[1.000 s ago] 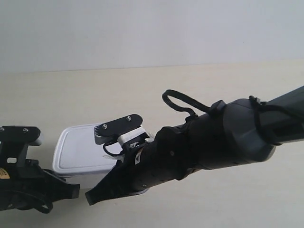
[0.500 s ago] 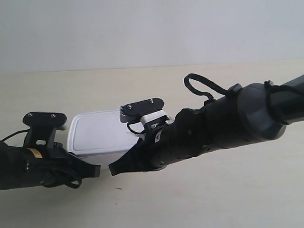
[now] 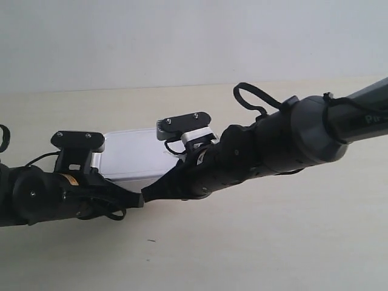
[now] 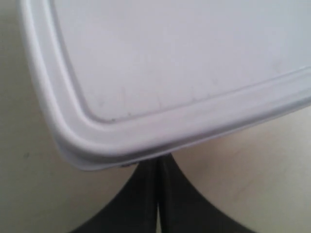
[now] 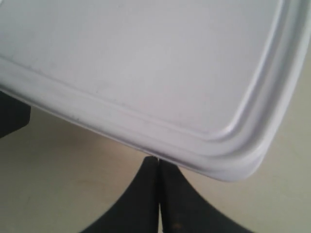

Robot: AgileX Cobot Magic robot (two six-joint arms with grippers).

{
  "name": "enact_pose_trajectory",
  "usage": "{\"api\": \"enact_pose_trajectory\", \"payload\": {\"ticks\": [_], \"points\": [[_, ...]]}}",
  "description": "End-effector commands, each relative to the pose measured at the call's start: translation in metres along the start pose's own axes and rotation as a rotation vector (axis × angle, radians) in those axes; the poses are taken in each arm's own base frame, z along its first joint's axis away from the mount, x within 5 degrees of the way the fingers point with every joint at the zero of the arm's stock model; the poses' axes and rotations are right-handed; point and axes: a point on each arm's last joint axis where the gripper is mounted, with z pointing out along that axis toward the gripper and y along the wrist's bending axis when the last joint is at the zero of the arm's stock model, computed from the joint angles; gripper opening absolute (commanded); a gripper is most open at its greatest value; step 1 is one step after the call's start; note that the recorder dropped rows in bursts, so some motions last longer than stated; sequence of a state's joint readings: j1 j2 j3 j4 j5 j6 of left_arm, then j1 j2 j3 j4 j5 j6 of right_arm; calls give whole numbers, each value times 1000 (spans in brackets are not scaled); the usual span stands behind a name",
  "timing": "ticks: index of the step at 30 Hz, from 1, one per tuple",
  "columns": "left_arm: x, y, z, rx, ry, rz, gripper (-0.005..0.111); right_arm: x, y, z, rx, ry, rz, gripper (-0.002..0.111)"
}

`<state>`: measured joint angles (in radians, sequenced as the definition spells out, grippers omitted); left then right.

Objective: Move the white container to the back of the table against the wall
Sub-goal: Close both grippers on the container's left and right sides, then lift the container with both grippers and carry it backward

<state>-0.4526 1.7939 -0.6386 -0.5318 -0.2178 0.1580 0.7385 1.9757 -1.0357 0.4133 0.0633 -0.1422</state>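
Observation:
The white container lies flat on the table, lid on, with bare table between it and the wall. In the left wrist view my left gripper is shut and empty, its tips pressed against the container's side just under the lid rim, close to a rounded corner. My right gripper is also shut and empty, its tips touching the rim of the container near the other near corner. The two arms hide the container's near corners in the exterior view.
The arm at the exterior view's left and the arm at the exterior view's right meet in front of the container. A dark shape at the right wrist view's edge looks like the other gripper. A tiny dark speck marks the table.
The container has slid away toward the wall and to the exterior view's right. Both arms moved with it, and the arm at the view's left has come further into view.

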Motion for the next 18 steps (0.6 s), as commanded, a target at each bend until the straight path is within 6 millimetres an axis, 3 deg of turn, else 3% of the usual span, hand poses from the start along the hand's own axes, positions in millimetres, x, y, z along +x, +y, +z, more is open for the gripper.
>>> {"api": "enact_pose_trajectory", "payload": {"ticks": [1,18], "points": [[-7,-4,8,1,-35,10,0,-9,-5,8,8,-20,-9,0],[-36,12,32,-41,-85,11,0,-28,-33,14,57,-95,51,0]]}}
